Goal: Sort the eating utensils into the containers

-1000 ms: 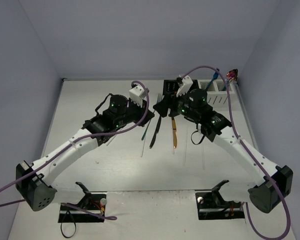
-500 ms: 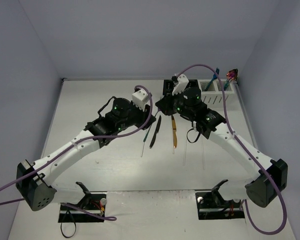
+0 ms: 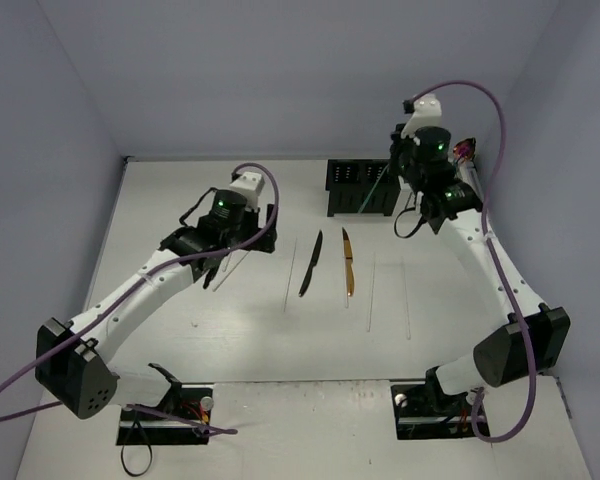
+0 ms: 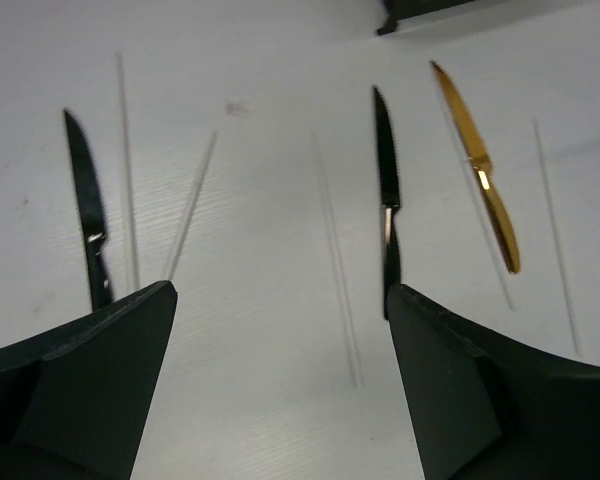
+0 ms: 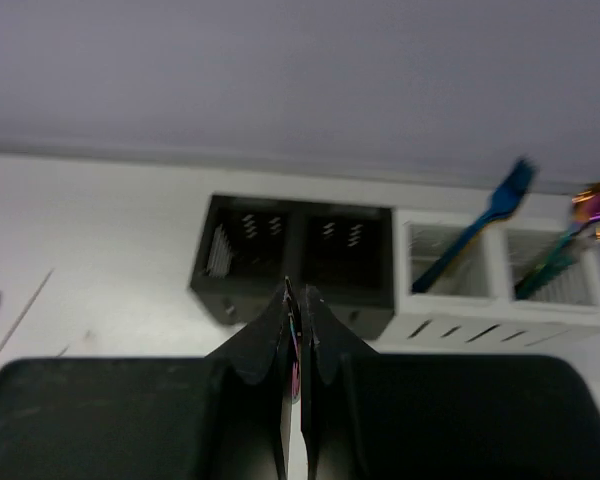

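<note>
High at the back right, my right gripper (image 3: 392, 168) (image 5: 300, 295) is shut on a slim iridescent utensil (image 3: 376, 190), which hangs over the black caddy (image 3: 346, 180) (image 5: 242, 262). Beside it, the white caddy (image 5: 492, 318) holds a blue fork (image 5: 478, 228) and iridescent utensils (image 5: 565, 250). My left gripper (image 3: 252, 234) (image 4: 280, 295) hovers open and empty above the table. Beyond its fingers lie a black knife (image 4: 385, 190) (image 3: 311, 263), a gold knife (image 4: 477, 165) (image 3: 349, 262), a second black knife (image 4: 88, 215) and several white chopsticks (image 4: 335, 250) (image 3: 369, 290).
The walls close in at the back and on both sides. The caddies stand against the back edge on the right. Purple cables loop over both arms (image 3: 460, 100).
My left gripper has opened and drawn back to the left. My right gripper shut on the iridescent utensil at mid-table and carried it up and back over the black caddy.
</note>
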Available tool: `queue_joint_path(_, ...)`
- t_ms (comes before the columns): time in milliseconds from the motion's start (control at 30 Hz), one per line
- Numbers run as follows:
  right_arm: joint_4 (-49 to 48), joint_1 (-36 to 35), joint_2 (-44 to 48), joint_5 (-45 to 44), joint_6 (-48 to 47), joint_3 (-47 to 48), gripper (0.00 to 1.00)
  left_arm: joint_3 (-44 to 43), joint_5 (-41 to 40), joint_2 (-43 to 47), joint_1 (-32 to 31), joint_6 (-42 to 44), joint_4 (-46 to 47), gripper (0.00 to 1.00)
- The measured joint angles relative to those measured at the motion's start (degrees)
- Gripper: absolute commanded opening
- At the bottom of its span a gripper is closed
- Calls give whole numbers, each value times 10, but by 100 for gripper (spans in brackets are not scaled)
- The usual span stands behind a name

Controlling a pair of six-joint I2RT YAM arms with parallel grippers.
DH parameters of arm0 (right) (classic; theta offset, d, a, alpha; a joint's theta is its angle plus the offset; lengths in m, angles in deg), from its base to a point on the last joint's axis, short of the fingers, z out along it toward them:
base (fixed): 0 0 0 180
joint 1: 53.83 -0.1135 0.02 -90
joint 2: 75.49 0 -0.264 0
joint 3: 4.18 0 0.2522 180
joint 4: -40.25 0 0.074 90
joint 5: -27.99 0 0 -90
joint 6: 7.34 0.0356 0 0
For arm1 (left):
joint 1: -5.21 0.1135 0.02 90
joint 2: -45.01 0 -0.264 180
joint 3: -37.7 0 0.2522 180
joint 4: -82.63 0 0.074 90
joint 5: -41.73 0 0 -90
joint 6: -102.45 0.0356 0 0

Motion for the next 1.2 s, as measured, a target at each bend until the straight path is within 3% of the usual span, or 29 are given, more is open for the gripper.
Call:
queue_joint_path(233, -17, 126, -105, -53, -54, 147, 0, 0, 42, 24, 174, -9, -72, 84)
queue_joint_path(333, -22, 162, -156, -63, -65, 190, 0, 3, 51, 52, 217, -5, -89, 85)
queue_joint_path(500, -27, 195, -249, -67, -71, 248, 0, 34, 41, 91, 226, 12, -95, 85)
queue_joint_path(800, -26, 205, -373, -14, -78, 299, 1, 70, 51, 68, 241, 22, -99, 85)
queue_joint_path(967, -25, 204, -401, 25, -79, 299, 27, 70, 57, 67, 243, 23, -96, 85)
queue_joint_path(1067, -23, 202, -406, 38, -80, 297, 53, 70, 59, 67, 243, 23, -96, 85)
queue_joint_path(1200, -21, 192, -398, 42, -80, 286, 63, 70, 62, 67, 243, 23, -96, 85)
